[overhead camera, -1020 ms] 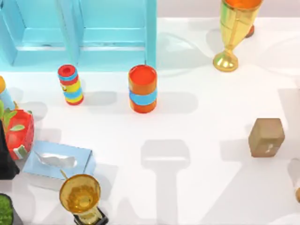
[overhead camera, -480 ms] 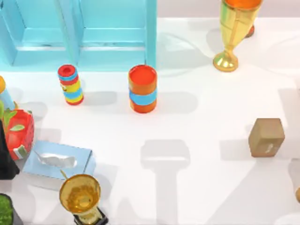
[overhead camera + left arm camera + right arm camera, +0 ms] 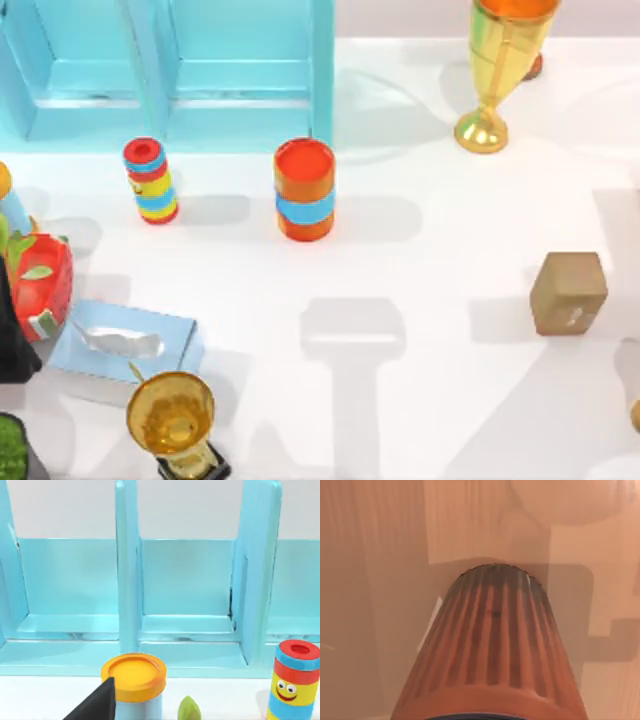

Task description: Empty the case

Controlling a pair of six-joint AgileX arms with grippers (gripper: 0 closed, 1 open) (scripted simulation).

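Change: nothing on the table is seen to have shifted from the earlier top views.
Case: the light blue open-fronted wooden case (image 3: 180,70) stands at the far left edge; its compartments are seen bare in the left wrist view (image 3: 187,582).
Task objects: the red-topped striped cylinder (image 3: 150,180) and the orange can with a blue band (image 3: 304,189) stand upright just in front of the case, well apart.
Open room: the white table (image 3: 420,330) is bare between the can and the brown cardboard cube (image 3: 568,292).
Edges: a gold goblet (image 3: 495,70) stands at the far edge and a gold trophy cup (image 3: 172,420) at the near edge.
Left wrist view: a yellow-lidded pale blue tub (image 3: 134,685) is seen before the case.
Right wrist view: a ribbed orange cylinder (image 3: 495,645) is seen close up.
Fingers: it cannot be told for either gripper.
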